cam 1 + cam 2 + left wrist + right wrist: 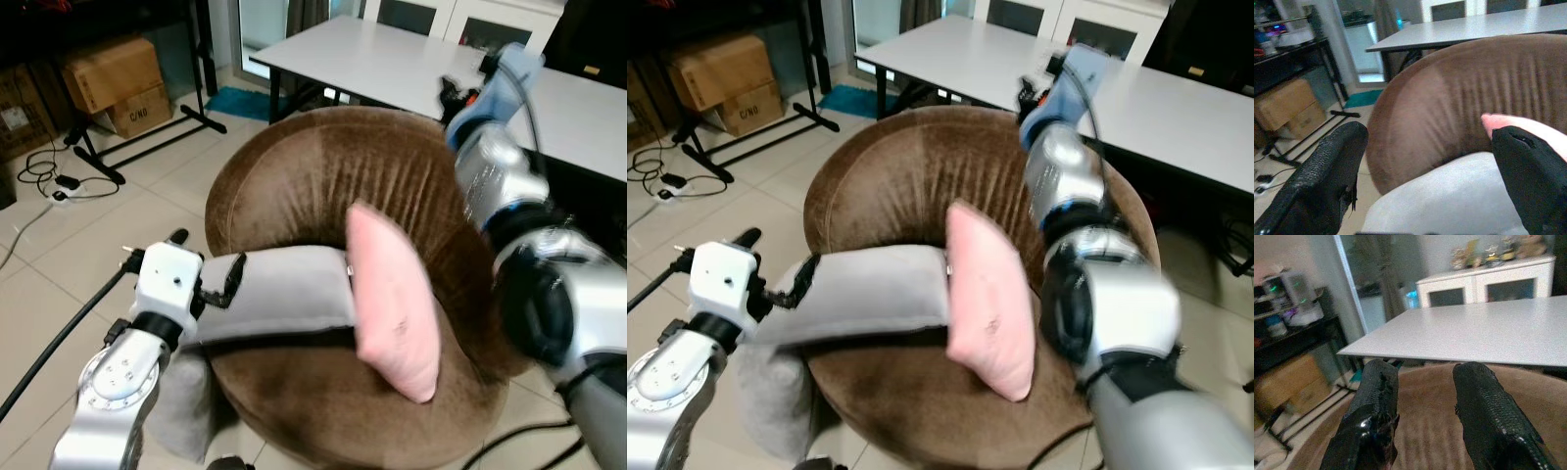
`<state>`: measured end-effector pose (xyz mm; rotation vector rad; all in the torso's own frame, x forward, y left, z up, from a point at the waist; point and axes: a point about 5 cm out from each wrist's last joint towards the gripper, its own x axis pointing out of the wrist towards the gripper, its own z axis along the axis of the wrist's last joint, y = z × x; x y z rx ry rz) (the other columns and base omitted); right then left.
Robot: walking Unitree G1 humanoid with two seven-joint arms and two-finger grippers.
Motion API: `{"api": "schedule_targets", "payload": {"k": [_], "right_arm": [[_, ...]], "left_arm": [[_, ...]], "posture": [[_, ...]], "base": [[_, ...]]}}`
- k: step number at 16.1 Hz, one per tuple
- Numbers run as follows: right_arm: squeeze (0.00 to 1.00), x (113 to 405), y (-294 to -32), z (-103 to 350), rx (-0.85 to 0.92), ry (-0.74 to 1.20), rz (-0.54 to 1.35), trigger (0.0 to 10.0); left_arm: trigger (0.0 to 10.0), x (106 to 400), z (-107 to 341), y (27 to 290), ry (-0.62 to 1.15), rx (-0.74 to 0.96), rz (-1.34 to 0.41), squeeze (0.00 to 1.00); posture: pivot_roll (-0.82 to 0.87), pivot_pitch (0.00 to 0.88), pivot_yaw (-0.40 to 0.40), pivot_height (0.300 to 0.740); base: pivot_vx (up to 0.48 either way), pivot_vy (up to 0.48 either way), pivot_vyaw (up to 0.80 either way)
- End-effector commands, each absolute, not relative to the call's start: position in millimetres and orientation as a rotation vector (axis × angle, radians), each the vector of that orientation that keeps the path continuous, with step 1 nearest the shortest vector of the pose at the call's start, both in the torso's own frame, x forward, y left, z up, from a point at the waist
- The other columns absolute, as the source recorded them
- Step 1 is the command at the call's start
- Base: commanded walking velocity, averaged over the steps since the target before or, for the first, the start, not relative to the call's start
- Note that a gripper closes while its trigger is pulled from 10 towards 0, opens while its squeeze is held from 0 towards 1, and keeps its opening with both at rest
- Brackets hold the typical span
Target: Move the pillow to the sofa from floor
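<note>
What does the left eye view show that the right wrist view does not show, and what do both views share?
The left eye view alone has the pink rectangular pillow leaning on the seat and the grey cushion under the left arm. The right wrist view alone has the small ornaments on top of the white glass-door cabinet, seen between the right gripper and its parted black fingers. Both share the round brown velvet sofa and the white table.

pink pillow (pixel 392 299), brown (ribbed) sofa (pixel 323 176)

Pale tiled floor (pixel 59 264), white table (pixel 411 59), cardboard boxes (pixel 118 83) under a dark rack, perhaps a white cabinet (pixel 1484 281) beyond.
</note>
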<state>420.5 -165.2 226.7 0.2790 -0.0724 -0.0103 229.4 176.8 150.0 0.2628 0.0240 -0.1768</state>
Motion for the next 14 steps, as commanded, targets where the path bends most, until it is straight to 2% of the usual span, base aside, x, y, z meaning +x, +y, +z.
{"api": "schedule_targets", "payload": {"k": [1, 3, 4, 5, 6, 7, 10, 14], "right_arm": [[0.00, 413.5, -171.0, 212.0, 0.268, -0.087, 0.004, 10.0], [0.00, 401.2, -174.3, 194.0, 0.251, -0.086, 0.018, 10.0], [0.00, 383.5, -179.9, 181.5, 0.228, -0.075, 0.013, 10.0], [0.00, 383.5, -179.9, 181.5, 0.228, -0.075, 0.013, 10.0], [0.00, 364.1, -183.3, 172.0, 0.212, -0.053, 0.005, 10.0], [0.00, 325.7, -189.4, 157.1, 0.145, -0.018, -0.066, 10.0], [0.00, 288.2, -199.7, 127.5, 0.057, 0.075, -0.245, 10.0], [0.00, 274.0, -191.7, 117.8, -0.051, 0.186, -0.252, 10.0]], "left_arm": [[10.0, 231.0, 145.9, 180.1, 0.038, 0.256, -0.127, 0.00], [10.0, 231.2, 143.4, 181.0, 0.045, 0.252, -0.099, 0.00], [10.0, 230.0, 142.0, 183.3, 0.045, 0.261, -0.074, 0.00], [10.0, 230.0, 142.0, 183.3, 0.045, 0.261, -0.074, 0.00], [10.0, 228.9, 140.3, 185.9, 0.048, 0.272, -0.050, 0.00], [10.0, 227.2, 137.1, 192.3, 0.052, 0.285, -0.015, 0.00], [10.0, 225.9, 134.7, 199.0, 0.050, 0.314, -0.006, 0.00], [10.0, 223.3, 131.5, 200.5, 0.053, 0.328, -0.002, 0.00]], "posture": [[0.06, 0.000, -0.063, 0.740], [0.05, 0.000, -0.056, 0.740], [0.04, 0.000, -0.058, 0.740], [0.04, 0.000, -0.058, 0.740], [0.03, 0.000, -0.058, 0.740], [0.01, 0.000, -0.054, 0.740], [0.00, 0.000, -0.049, 0.740], [0.00, 0.000, -0.048, 0.740]], "base": [[0.000, 0.000, -0.41], [0.000, 0.000, -0.61], [0.000, 0.000, -0.80], [0.000, 0.000, -0.80], [0.000, 0.000, -0.80], [0.000, -0.465, -0.80], [0.000, -0.480, -0.80], [0.000, -0.480, -0.80]]}}
